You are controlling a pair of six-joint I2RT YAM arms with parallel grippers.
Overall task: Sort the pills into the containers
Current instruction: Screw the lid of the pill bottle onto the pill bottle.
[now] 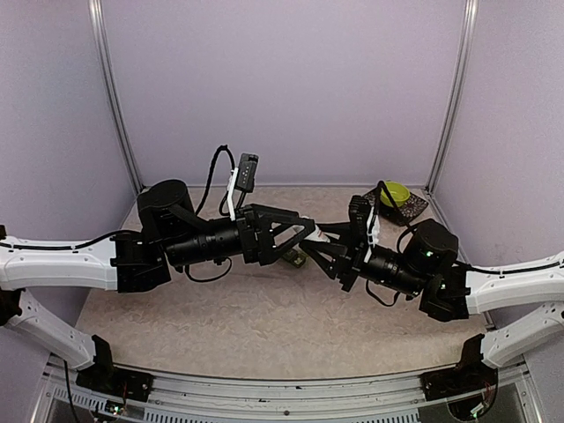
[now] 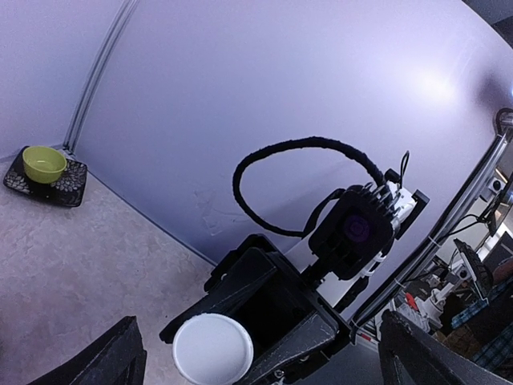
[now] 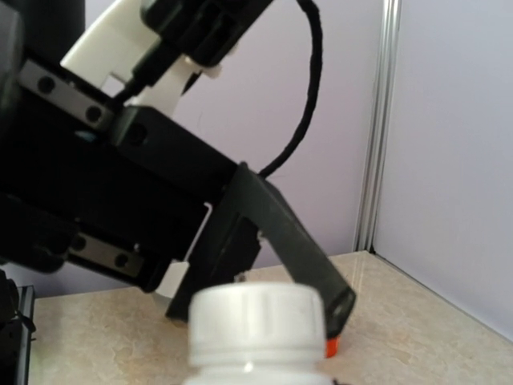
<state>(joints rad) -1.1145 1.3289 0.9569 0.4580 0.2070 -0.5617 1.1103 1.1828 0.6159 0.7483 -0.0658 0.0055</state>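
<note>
My right gripper [image 1: 330, 246] is shut on a white pill bottle [image 3: 255, 325] with its white cap on, held off the table at mid-table. The left wrist view looks straight at that round cap [image 2: 212, 350], with the right gripper's black jaws on either side of the bottle. My left gripper [image 1: 310, 231] faces it from the left, open, one finger [image 2: 108, 361] to each side and the bottle's capped end between them. A dark green bit of the containers [image 1: 296, 258] shows on the table under the two grippers. No pills can be made out. A small orange thing [image 3: 331, 346] lies by the left finger's tip.
A yellow-green bowl [image 1: 395, 192] stands on a dark patterned mat [image 1: 407, 210] in the back right corner; it also appears at the left of the left wrist view as the bowl [image 2: 43, 163]. Pale walls with metal posts close the table on three sides.
</note>
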